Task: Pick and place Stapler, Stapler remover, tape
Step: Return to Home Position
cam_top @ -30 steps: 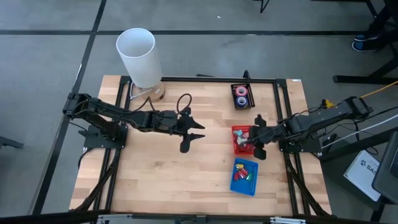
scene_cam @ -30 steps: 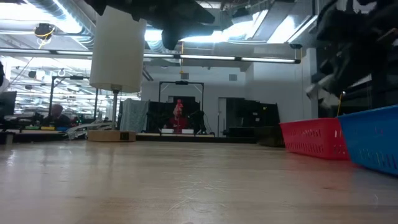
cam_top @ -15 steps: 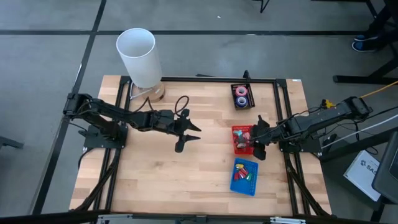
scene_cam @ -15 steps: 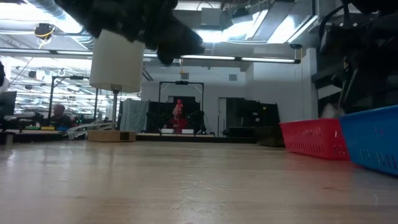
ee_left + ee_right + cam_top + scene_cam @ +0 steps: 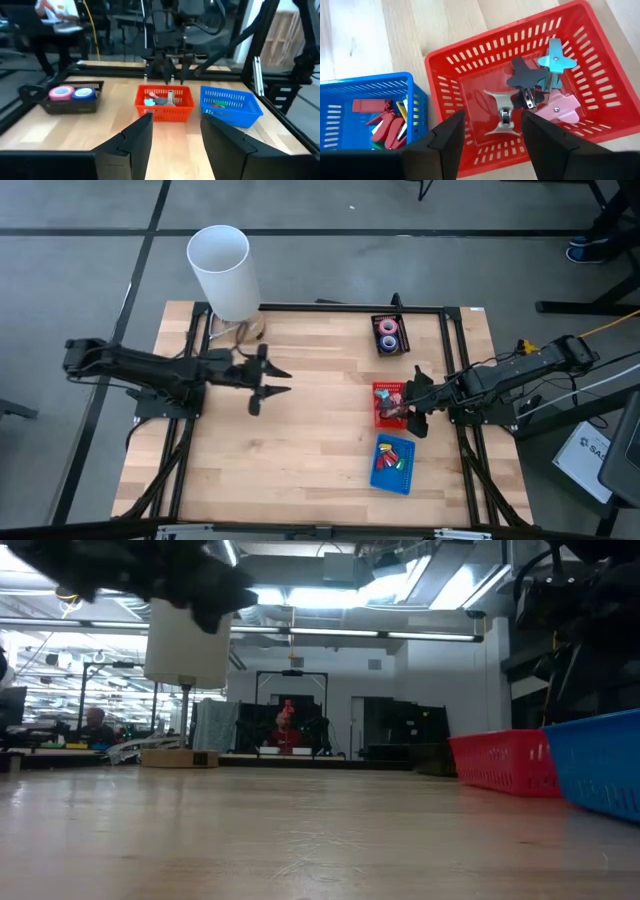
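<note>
On the right half of the table (image 5: 300,460), three baskets stand in a line, one for each kind of item.

- **Black basket (image 5: 374,336), at one end.** It holds the tape: a pink roll (image 5: 61,92) and a blue roll (image 5: 83,93), small rings lying flat side by side. Whether other rolls lie beneath them cannot be told.
- **Red basket (image 5: 470,50), in the middle.** It holds the staple removers (image 5: 527,75), claw-shaped pieces in black, light blue, pink and white. The white staple remover (image 5: 504,117) lies near the centre.
- **Blue basket (image 5: 370,80), just beside the red one.** It holds the staplers (image 5: 385,129), small and mostly red, piled together.

The right gripper (image 5: 416,406) hovers over the red basket with its fingers spread and nothing between them, which reads as a release pose. The left gripper (image 5: 270,385) hangs above bare wood on the left half, near the white cylinder (image 5: 222,265). Its fingers are also spread and empty, and it points toward the baskets.

No loose item shows on the wood, so the sorting appears complete. Only folding both arms to rest seems to remain. The right gripper should rise clear of the red basket's wall before it swings away.
</note>
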Tool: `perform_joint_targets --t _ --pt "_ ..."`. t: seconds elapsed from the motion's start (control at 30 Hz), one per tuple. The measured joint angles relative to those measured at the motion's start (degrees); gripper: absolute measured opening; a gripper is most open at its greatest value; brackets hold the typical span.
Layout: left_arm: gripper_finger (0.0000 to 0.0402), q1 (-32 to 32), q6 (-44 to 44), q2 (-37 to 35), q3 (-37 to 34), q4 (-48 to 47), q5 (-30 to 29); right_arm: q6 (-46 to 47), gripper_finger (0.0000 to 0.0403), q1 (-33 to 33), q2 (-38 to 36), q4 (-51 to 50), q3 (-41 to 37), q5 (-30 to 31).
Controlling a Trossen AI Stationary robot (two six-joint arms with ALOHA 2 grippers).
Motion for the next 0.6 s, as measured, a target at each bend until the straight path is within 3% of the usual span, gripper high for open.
perform_joint_targets --t 0.23,0.33,0.47,0.6 --pt "0.0164 0.0 -1.1 -16.0 -10.1 -0.1 -0.2 2.0 0.0195 0.0 0.0 1.8 0.0 0.3" --pt "0.0166 0.0 -1.1 -21.9 -14.3 -0.1 -0.4 -1.6 0.0195 0.0 0.0 1.8 0.0 -0.4" --pt "0.0164 0.0 -2.2 -27.7 -19.6 2.5 -1.7 -3.3 0.0195 0.0 -1.0 1.8 0.0 3.2" --pt "0.0161 0.0 -2.7 -31.6 -23.8 4.2 -1.7 -4.5 0.0195 0.1 -3.4 2.1 0.0 1.8"
